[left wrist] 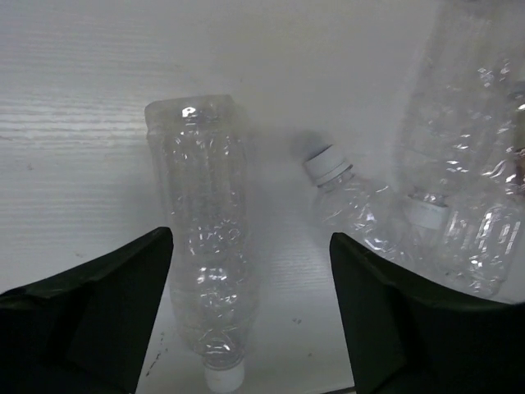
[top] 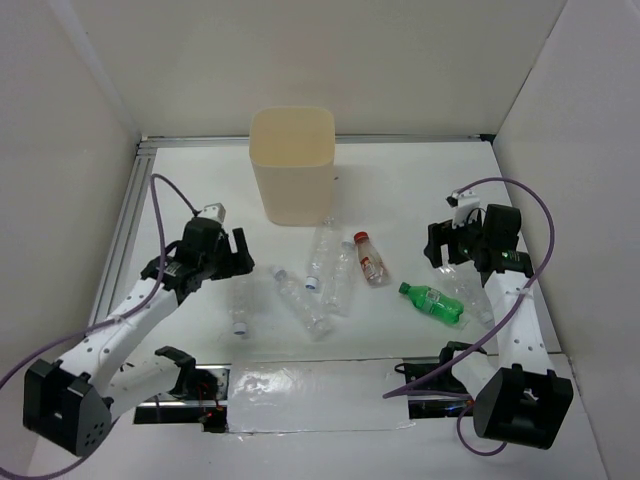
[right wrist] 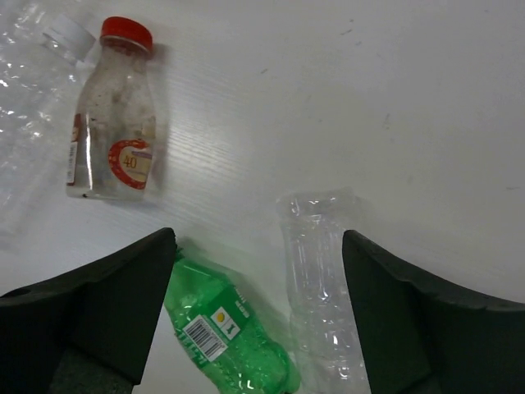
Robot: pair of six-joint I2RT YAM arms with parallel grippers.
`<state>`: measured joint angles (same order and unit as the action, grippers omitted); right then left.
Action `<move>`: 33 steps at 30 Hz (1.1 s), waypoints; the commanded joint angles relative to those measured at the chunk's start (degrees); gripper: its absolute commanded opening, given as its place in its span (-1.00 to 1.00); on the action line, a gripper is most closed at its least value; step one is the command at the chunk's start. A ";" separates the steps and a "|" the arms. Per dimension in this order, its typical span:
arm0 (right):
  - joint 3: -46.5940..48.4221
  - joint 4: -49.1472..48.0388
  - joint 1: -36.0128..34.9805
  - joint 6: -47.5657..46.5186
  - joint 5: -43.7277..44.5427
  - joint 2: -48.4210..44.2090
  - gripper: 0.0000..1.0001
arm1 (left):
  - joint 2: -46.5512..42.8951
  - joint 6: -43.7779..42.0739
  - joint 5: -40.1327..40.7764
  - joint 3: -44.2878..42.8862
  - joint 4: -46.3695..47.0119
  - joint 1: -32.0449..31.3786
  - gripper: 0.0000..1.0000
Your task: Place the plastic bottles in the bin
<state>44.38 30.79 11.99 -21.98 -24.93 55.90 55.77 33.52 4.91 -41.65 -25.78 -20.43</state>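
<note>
The left gripper is hovering with fingers spread, empty — a clear bottle is lying between them, cap toward the wrist, long axis crossing their closing line.

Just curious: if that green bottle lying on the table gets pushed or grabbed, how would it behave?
The green bottle lies on its rounded side, so a push would likely roll it. It looks empty: probably light, and may dent if squeezed.
</note>
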 commanded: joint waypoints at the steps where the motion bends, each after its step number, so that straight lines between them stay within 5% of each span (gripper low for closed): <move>1: 2.64 1.38 -0.04 -1.49 -5.48 0.86 0.82 | 4.95 2.95 8.44 -4.05 -4.97 -3.65 0.85; 11: 4.40 2.70 -0.04 -2.54 -7.42 1.23 0.98 | 22.53 9.54 15.48 -1.86 -3.42 -8.49 0.92; 14: 5.10 3.75 -0.04 -3.07 -7.42 1.23 0.98 | 25.09 9.55 15.49 -1.86 -1.91 -9.01 0.54; 16: 5.10 3.76 -0.04 -3.77 -7.94 1.23 0.98 | 25.09 9.55 14.96 -1.86 -1.30 -9.02 0.00; 20: 5.10 4.28 -0.04 -4.57 -9.17 0.70 0.98 | 18.62 8.85 13.64 -4.05 -3.83 -9.63 -0.68; 24: 5.71 4.28 -0.04 -4.57 -10.58 0.70 0.96 | 7.54 5.17 10.31 -14.31 -9.72 -12.97 -0.92; 29: 5.72 2.97 -0.56 -4.57 -12.34 1.22 0.62 | 1.98 -2.74 -2.86 -29.61 -6.40 -14.12 -1.00; 33: 5.19 1.91 -1.08 -4.57 -14.62 1.75 0.10 | 9.87 -6.44 -9.21 -43.32 2.12 -14.12 -1.00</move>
<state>47.44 33.82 11.79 -26.13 -36.69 57.93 60.62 32.47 3.18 -79.22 -30.04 -34.39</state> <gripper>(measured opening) 0.575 0.588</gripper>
